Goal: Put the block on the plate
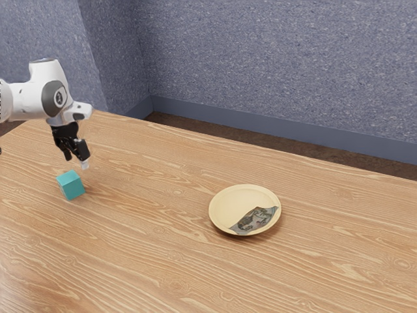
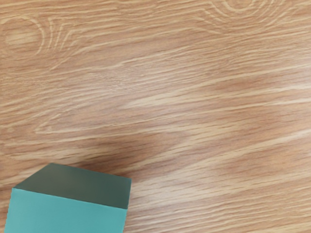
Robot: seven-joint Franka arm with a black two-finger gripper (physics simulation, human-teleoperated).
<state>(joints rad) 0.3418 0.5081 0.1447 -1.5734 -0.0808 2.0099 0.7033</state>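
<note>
Teal block, roughly cubic, edges askew to the wood grain.

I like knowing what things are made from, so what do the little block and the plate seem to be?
The block looks like matt painted wood or plastic: flat, even teal, with crisp edges; I can't tell which. The plate might be glazed ceramic or plastic: smooth, pale yellow, with a thin raised rim and a dark printed-looking patch.

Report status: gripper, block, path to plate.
Gripper open, raised near block. Block on table, ungripped. Between block and plate: wood tabletop, no obstacle visible.
</note>
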